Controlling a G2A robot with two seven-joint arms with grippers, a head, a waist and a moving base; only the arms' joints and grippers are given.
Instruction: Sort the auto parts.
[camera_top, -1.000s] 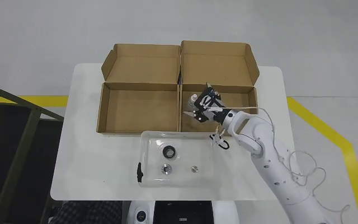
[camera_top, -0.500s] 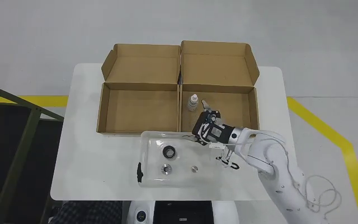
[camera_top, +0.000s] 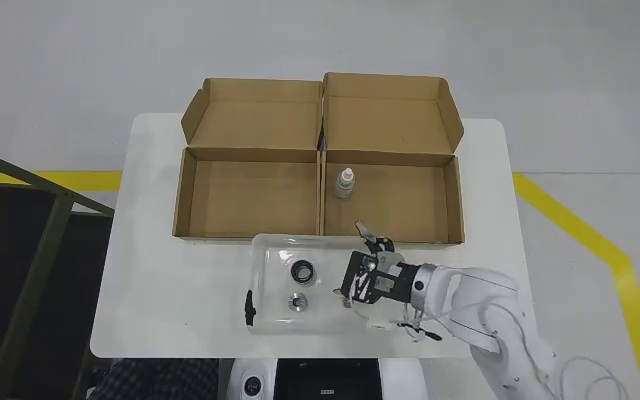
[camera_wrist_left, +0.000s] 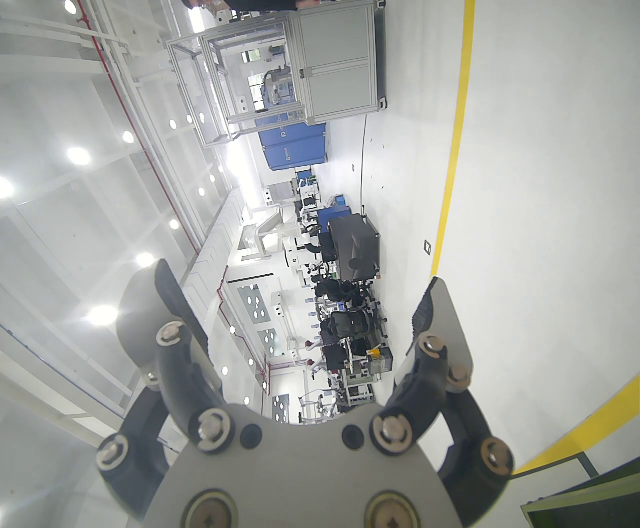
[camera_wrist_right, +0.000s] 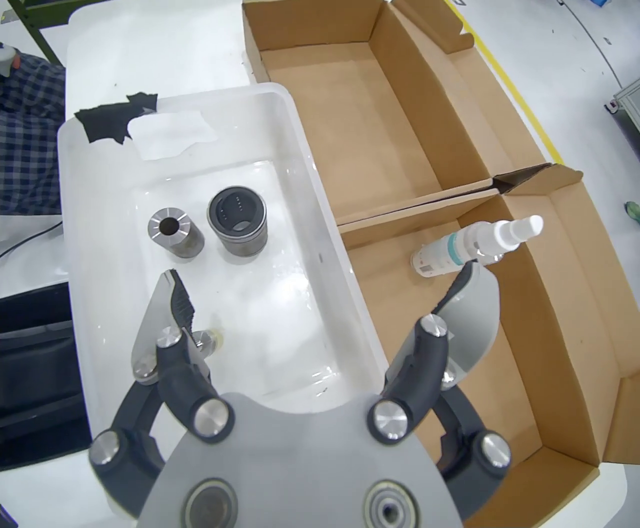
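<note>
Tub of clear plastic (camera_top: 262, 250) on a white counter (camera_top: 150, 260), at the edge nearest the robot. Inside it stand a dark cylindrical bearing (camera_top: 303, 271) and a silver steel bushing with a centre bore (camera_top: 297, 302), close together, and a small silver stud (camera_wrist_right: 209, 341) lies apart from them. The right arm's jaws hang spread and empty over the tub's right end, one fingertip (camera_wrist_right: 177, 302) just beside the stud. Behind the tub, two open brown cardboard boxes sit side by side: the left box (camera_top: 250, 200), and the right box (camera_top: 410, 205), which holds a white spray bottle (camera_top: 344, 182) near the shared wall. The left arm's jaws are spread, pinching nothing, pointed out at the room.
</note>
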